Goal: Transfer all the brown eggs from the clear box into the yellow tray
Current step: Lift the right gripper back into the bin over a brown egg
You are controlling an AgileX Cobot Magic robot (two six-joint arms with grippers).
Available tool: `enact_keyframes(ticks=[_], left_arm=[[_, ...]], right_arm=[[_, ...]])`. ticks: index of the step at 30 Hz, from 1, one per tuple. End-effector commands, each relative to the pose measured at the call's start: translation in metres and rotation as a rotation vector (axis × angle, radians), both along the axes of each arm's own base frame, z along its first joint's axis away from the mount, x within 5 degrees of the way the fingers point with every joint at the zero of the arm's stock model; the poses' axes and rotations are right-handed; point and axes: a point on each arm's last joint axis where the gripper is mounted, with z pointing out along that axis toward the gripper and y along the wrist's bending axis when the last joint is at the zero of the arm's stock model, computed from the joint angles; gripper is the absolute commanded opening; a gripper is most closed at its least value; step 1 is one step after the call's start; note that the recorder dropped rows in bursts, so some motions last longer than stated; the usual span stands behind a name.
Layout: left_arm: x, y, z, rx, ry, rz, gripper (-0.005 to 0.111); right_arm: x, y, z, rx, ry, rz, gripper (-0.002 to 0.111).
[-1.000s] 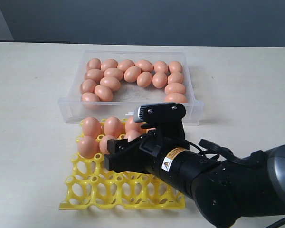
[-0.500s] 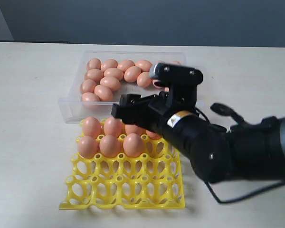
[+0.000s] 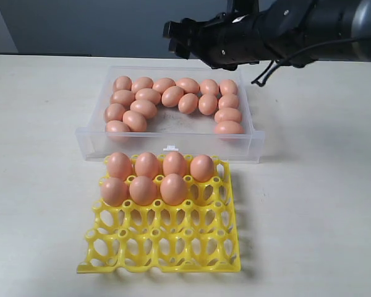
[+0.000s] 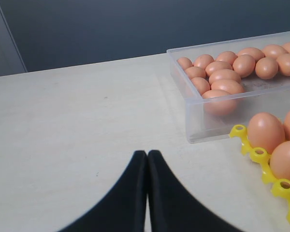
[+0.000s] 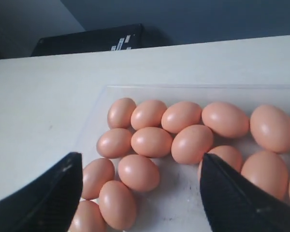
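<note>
The big pale surface (image 3: 37,154) holds the box (image 3: 173,143), which sits right next to the tray (image 3: 167,247). The right pincer (image 5: 140,162) hangs wide open and empty above the box, and the left pincer (image 4: 147,157) is pressed shut with nothing in it, off to one side of the box. Many eggs (image 3: 173,96) lie in the box, and seven more sit in the tray's two rows nearest the box.

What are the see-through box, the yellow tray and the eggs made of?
The clear box looks like transparent plastic: eggs show through its walls. The yellow tray looks like glossy moulded plastic: its pegs glint. The brown eggs look smooth and matte; real shell or plastic, I cannot tell.
</note>
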Motion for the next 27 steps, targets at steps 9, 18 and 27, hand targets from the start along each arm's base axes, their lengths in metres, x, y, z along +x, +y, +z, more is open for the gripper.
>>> enact_keyframes(ticks=[9, 18, 27], left_arm=[[0.0, 0.0, 0.0, -0.001, -0.011, 0.004, 0.0], [0.0, 0.0, 0.0, -0.001, -0.011, 0.004, 0.0], [0.0, 0.0, 0.0, -0.001, -0.011, 0.004, 0.0]], right_arm=[[0.07, 0.019, -0.068, -0.04, 0.295, 0.054, 0.066], [0.093, 0.01, -0.066, -0.255, 0.343, -0.001, 0.066], [0.096, 0.013, -0.093, -0.261, 0.429, 0.002, 0.066]])
